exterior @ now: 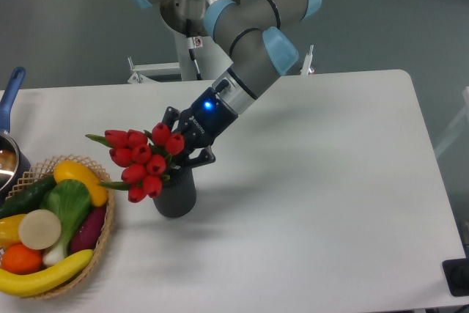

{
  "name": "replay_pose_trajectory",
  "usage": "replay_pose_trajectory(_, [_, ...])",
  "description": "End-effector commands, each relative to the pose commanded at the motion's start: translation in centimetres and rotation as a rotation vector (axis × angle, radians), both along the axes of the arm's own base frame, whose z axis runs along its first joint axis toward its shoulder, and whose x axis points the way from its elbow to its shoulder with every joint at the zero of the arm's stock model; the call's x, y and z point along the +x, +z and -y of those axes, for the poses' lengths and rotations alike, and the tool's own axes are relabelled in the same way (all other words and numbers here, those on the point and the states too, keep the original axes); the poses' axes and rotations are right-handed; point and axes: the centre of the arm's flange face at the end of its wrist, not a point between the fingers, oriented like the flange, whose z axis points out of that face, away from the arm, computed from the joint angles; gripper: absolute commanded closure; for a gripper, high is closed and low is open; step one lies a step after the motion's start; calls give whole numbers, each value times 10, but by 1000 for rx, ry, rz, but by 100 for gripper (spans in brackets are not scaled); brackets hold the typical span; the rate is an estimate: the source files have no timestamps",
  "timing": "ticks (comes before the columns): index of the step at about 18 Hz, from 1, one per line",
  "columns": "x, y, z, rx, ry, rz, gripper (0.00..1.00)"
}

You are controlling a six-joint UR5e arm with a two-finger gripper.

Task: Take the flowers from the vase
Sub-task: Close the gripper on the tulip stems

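Wicker basket [102, 236] of toy fruit and vegetables at the surface's [330, 196] front left corner, red flowers [143, 163] leaning left from the dark vase [176, 194] just right of it, tool [183, 153] closed around the flowers' stems above the vase rim

1. The flowers [141, 163] were a bunch of red tulip buds with green leaves. They leaned to the left, with their stems down in the vase.
2. The vase [176, 193] was small, dark grey and round. It stood upright.
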Motion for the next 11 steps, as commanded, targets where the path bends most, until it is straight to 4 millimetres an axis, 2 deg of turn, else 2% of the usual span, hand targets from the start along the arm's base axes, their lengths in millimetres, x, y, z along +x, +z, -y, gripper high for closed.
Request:
replay_pose_trajectory(4, [0,12,2,26,13,19,66])
replay_pose_trajectory(11, [5,53,5,56,51,48,65])
